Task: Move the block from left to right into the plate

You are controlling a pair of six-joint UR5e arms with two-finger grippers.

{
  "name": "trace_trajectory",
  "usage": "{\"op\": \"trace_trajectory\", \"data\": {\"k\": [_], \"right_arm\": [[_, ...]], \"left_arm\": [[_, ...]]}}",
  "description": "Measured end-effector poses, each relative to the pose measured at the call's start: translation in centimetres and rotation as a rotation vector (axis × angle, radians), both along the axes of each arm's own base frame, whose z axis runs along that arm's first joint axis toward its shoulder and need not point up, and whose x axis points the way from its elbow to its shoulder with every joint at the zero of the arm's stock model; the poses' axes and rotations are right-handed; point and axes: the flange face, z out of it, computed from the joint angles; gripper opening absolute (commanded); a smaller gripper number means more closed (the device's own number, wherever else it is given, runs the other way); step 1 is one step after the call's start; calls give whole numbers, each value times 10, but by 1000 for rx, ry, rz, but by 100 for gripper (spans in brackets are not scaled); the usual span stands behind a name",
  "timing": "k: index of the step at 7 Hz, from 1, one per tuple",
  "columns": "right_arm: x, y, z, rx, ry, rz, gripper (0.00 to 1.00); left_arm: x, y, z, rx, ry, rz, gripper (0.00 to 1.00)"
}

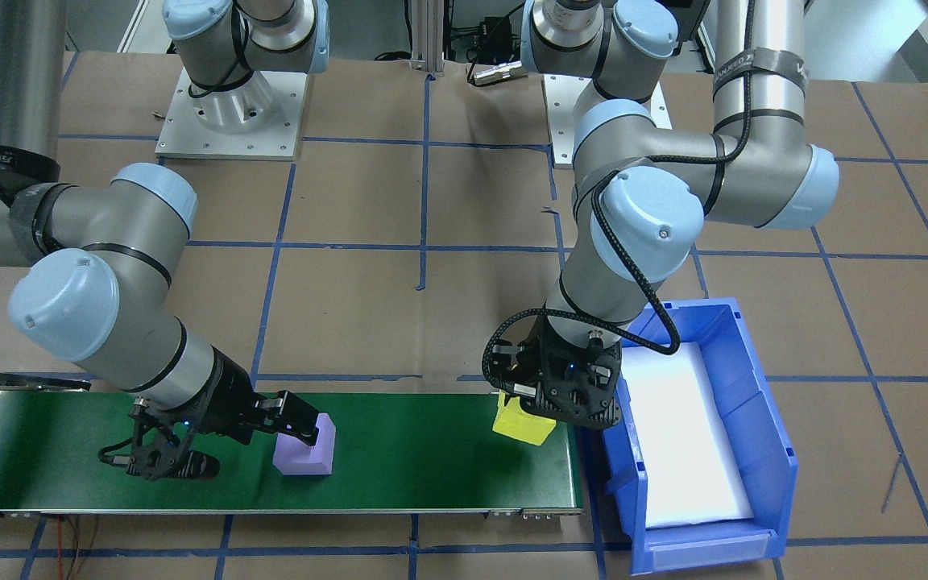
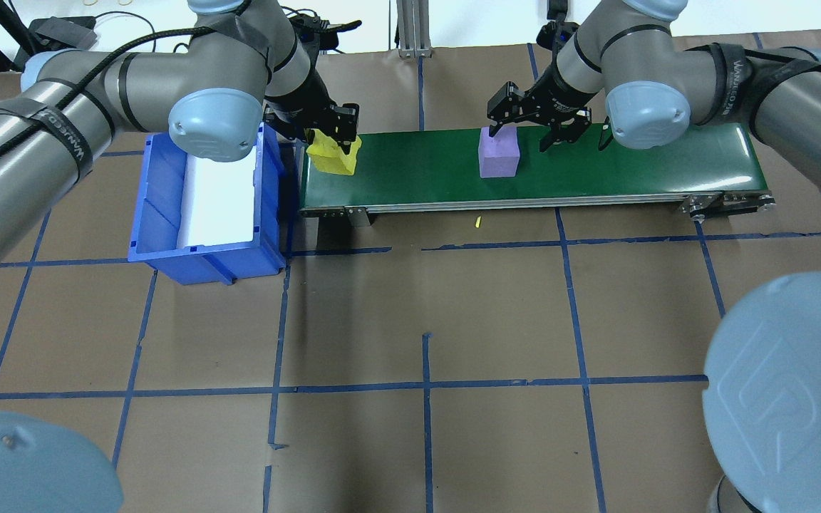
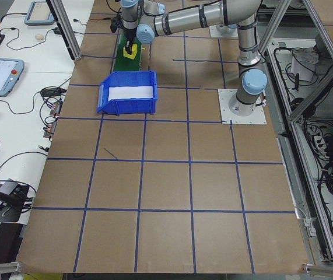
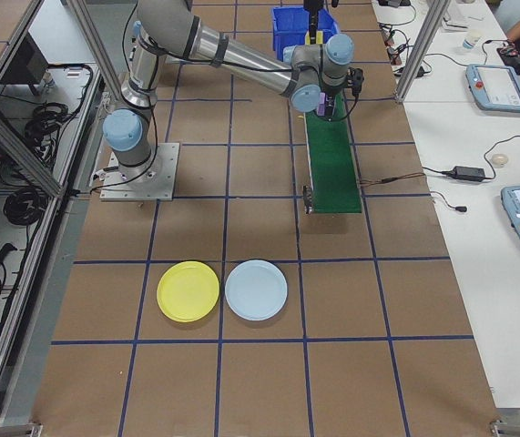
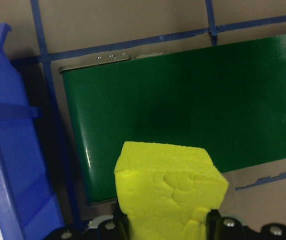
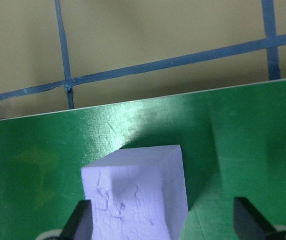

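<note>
A yellow foam block (image 2: 334,155) is at the bin end of the green conveyor belt (image 2: 596,164), with my left gripper (image 2: 332,139) shut on it. In the left wrist view the block (image 5: 168,185) fills the space between the fingers. A purple block (image 2: 499,152) rests on the belt's middle. My right gripper (image 2: 519,139) is open and above it. In the right wrist view the purple block (image 6: 135,195) sits nearer one finger (image 6: 80,222) than the other. The yellow plate (image 4: 188,290) lies on the table far from the belt.
A blue bin (image 2: 161,214) with a white liner stands against the belt's end beside the yellow block. A light blue plate (image 4: 256,289) lies next to the yellow one. Brown paper with blue tape lines covers the table.
</note>
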Motion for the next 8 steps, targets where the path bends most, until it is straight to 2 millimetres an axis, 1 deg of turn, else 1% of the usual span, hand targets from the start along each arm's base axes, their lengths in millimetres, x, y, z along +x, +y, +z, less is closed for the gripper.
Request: {"op": "trace_trajectory", "data": {"k": [1,2,3,4,5,6,7,8], "right_arm": [[0,0,-3,1,2,10,97],[0,1,-6,3,7,19,83],[-1,3,-10,3,19,40,48],[-5,7,-19,-1,65,96,31],[-12,10,-26,-10,143,170,27],[-21,8,-24,-29,223,240,27],[-32,4,-13,-56,294,304,27],[-56,3,8,-84,380,375,30]], "left_arm": [[-1,-13,-7,-20,-9,4,37],[2,-24,-15,-28,-44,21,37],[5,-29,-25,-22,-85,45,38],[7,-29,-38,-3,-102,68,38],[8,-28,-49,19,-103,103,49],[7,-28,-59,37,-98,143,86],[7,-27,-64,48,-96,166,99],[8,-26,-62,46,-95,177,100]]}}
